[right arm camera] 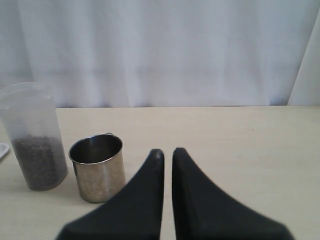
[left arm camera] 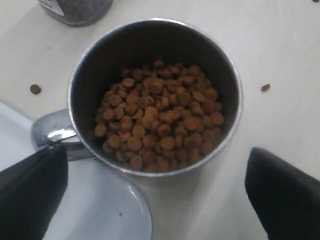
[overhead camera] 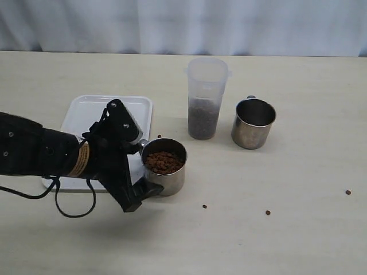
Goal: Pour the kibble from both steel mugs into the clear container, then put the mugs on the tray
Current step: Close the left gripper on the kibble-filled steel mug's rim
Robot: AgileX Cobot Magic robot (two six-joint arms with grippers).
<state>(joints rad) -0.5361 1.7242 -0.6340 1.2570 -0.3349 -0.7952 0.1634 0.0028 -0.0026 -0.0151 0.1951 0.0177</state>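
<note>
One full mug [overhead camera: 167,171]: upright on the tabletop just beside the right edge of the tray [overhead camera: 86,109].
Left hand [overhead camera: 148,164]: fingers apart, flanking that mug, nearer arm.
Right hand [right arm camera: 167,156]: fingers together, empty.

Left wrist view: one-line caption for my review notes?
Open left gripper flanking a mug of kibble at a corner of the tray; stray pellets on the table.

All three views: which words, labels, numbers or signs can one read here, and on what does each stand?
Nothing can be read.
Sticker on the clear container: red print, too blurred.
Tan band on the left arm: dark marks, too small.
Full steel mug, empty steel mug, tray: no writing seen.
</note>
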